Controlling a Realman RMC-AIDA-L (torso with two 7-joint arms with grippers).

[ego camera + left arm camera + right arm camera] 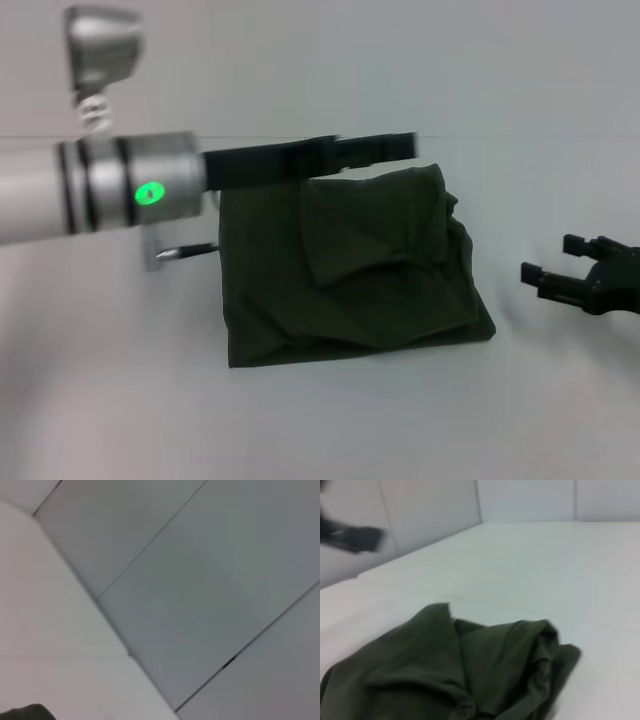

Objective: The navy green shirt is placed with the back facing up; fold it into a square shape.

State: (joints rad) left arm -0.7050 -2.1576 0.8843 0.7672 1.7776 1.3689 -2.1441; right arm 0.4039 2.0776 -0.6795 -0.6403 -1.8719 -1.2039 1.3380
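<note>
1. One white table (330,420) fills the lower part of the head view, and its nearest stretch is bare matte surface.
2. One shirt lies on it: the navy green shirt (350,265), a dark olive-green piece of soft matte knit fabric, is folded into a rough, rumpled block near the middle of the table. Its near edge runs fairly straight, and loose layers overlap on its upper face.
3. The right wrist view shows the same shirt (460,675) as a creased heap with a thick rolled fold at one end, lying alone on the white surface.
4. There are two grippers. The right gripper (550,265), black, sits at the right edge of the head view, well apart from the shirt, and its two fingers are spread with nothing between them.
5. A thin dark pen-like rod (188,251) pokes out just beside the shirt's left edge, below the left arm.
6. The left gripper (390,148), black and long, reaches across above the shirt's far edge from a silver arm with one green light (150,192); its fingers stand wide open.
7. Farthest back stand the pale wall panels (200,580), which fill the left wrist view.
</note>
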